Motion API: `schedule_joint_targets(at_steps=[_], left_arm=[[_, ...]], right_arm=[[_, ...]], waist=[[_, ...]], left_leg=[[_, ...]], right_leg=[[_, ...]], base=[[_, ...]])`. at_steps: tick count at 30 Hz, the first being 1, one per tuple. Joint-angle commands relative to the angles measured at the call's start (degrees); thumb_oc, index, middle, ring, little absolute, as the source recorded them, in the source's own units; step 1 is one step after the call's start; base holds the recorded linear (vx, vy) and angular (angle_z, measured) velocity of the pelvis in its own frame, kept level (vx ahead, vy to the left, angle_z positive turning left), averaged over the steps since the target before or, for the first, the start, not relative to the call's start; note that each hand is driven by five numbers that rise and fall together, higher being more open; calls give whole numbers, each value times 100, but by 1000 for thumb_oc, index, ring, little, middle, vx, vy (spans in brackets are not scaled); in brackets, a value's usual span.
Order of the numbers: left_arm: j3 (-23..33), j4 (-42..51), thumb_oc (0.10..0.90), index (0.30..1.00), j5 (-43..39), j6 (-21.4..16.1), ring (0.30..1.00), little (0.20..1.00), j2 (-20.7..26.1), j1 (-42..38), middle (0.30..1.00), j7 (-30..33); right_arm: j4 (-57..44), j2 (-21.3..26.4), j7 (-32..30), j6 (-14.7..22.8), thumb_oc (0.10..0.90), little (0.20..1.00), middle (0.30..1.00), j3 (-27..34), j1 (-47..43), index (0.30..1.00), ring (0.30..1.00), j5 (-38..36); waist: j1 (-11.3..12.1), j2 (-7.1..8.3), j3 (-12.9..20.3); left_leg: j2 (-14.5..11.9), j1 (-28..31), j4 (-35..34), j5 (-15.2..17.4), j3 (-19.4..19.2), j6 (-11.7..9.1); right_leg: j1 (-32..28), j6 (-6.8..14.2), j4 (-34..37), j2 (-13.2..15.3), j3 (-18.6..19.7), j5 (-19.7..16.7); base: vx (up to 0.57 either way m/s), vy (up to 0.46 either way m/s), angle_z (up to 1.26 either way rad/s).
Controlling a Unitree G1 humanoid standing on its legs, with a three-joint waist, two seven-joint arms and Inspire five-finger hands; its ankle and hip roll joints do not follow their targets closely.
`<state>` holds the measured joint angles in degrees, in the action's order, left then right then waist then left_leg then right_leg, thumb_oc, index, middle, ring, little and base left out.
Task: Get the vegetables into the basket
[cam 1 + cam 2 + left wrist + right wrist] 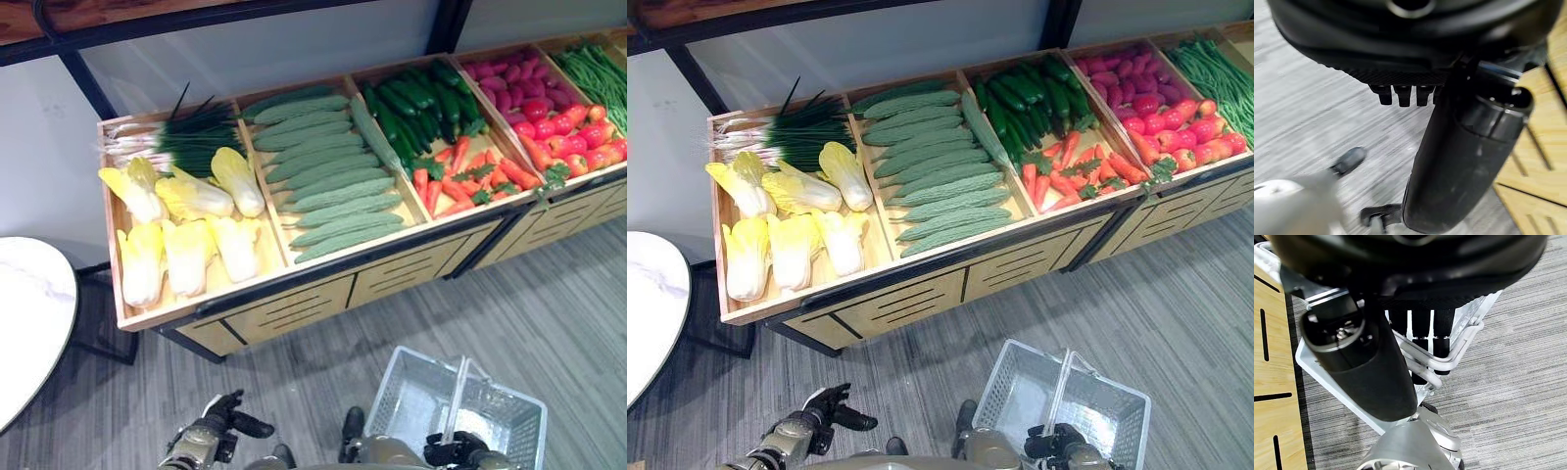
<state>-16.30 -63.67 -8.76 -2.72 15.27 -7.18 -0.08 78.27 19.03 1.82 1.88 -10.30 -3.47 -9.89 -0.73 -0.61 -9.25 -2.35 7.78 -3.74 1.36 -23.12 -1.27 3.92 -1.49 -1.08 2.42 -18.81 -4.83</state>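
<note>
The right robot hand (1063, 446) has its fingers (1422, 340) curled round the handle (1449, 363) of the white plastic basket (431, 387), which hangs low in front of the robot, near the floor (549, 313). Carried this way it keeps its open top facing up, ready to receive produce. No vegetables are seen in the part of it on show.

The vegetables lie sorted in a slanted wooden display stand (294, 294) ahead: pale cabbages (186, 235) and green onions (186, 137) in the leftmost bin, light green cucumbers (333, 176) in the next, then dark cucumbers (421, 103) above carrots (460, 181), and tomatoes (573, 137) further right. The tilt presents each bin toward the robot.

The left robot hand (227, 419) sits low and empty, fingers relaxed, well apart from the stand; judging by this, it is free to do the picking. A round white tabletop (29, 313) stands off to the left.
</note>
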Motion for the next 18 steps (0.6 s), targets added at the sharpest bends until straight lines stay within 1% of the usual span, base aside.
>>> schedule_joint_targets(at_steps=[1, 2, 3, 4, 8, 10, 13, 14, 16, 17, 18], left_arm=[[-69, 662, 900, 1000, -321, -281, 1000, 1000, 199, -117, 1000, 2], [-13, 1577, 900, 1000, -603, -282, 1000, 1000, 377, 199, 1000, -146], [24, 2054, 900, 1000, -683, -266, 1000, 1000, 483, 418, 1000, -225], [27, 2074, 900, 1000, -684, -254, 1000, 1000, 490, 434, 1000, -226], [313, 3397, 900, 1000, -918, -177, 1000, 1000, 786, 1173, 1000, -501], [533, 4224, 900, 1000, -936, -144, 1000, 1000, 1025, 1656, 1000, -724], [676, 4776, 900, 1000, -1036, -130, 1000, 1000, 1139, 1922, 1000, -859], [682, 4789, 900, 1000, -1037, -121, 1000, 1000, 1143, 1934, 1000, -861], [824, 5361, 900, 1000, -1159, -124, 1000, 1000, 1232, 2176, 1000, -973], [835, 5380, 900, 1000, -1161, -112, 1000, 1000, 1237, 2192, 1000, -975], [894, 5631, 900, 1000, -1218, -112, 1000, 1000, 1287, 2279, 1000, -1011]], right_arm=[[386, 286, -34, 5, 400, 300, 300, -99, -22, 300, 300, 68], [380, 349, -12, -2, 400, 300, 300, 42, 17, 300, 300, 44], [377, 372, 5, -8, 400, 300, 300, 116, 37, 300, 300, 31], [376, 369, 5, -9, 400, 300, 300, 114, 42, 300, 300, 31], [301, 383, 54, -23, 400, 300, 300, 326, 96, 300, 300, 49], [289, 353, 120, -42, 400, 300, 300, 459, 98, 300, 300, 53], [291, 339, 159, -42, 400, 300, 300, 489, 88, 300, 300, 71], [291, 337, 159, -41, 400, 300, 300, 486, 90, 300, 300, 71], [296, 297, 191, -47, 400, 300, 300, 515, 95, 300, 300, 78], [295, 293, 191, -47, 400, 300, 300, 510, 97, 300, 300, 78], [305, 277, 197, -47, 400, 300, 300, 532, 111, 300, 300, 80]], waist=[[126, 110, 5], [194, 92, 0], [229, 84, 14], [227, 86, 19], [315, 72, 35], [371, 66, 59], [414, 62, 63], [413, 65, 65], [451, 61, 69], [447, 65, 71], [461, 65, 69]], left_leg=[[99, -36, -126, 169, 199, 3], [114, -47, -126, 165, 259, 12], [120, -47, -126, 166, 288, 18], [120, -48, -126, 167, 289, 18], [138, -39, -126, 167, 372, 29], [151, -20, -126, 173, 400, 43], [166, -4, -126, 184, 432, 51], [166, -3, -126, 184, 431, 51], [170, 29, -126, 193, 447, 52], [170, 31, -126, 193, 448, 52], [174, 45, -126, 193, 457, 51]], right_leg=[[-444, 819, 166, 328, 502, 384], [-478, 847, 222, 356, 448, 344], [-491, 866, 234, 366, 423, 332], [-492, 866, 235, 366, 422, 331], [-536, 909, 287, 380, 384, 283], [-567, 931, 314, 386, 375, 265], [-587, 935, 328, 390, 380, 270], [-588, 935, 328, 390, 381, 270], [-629, 932, 340, 393, 355, 290], [-632, 932, 341, 393, 354, 290], [-656, 935, 351, 394, 344, 297]], base=[[-81, 51, 7], [-52, 23, 6], [-52, 23, 6], [-24, 12, 6], [-34, 12, 10], [-21, 3, 6], [0, 0, 0], [0, 0, 0], [0, 0, 0], [0, 0, 0], [0, 0, 0]])
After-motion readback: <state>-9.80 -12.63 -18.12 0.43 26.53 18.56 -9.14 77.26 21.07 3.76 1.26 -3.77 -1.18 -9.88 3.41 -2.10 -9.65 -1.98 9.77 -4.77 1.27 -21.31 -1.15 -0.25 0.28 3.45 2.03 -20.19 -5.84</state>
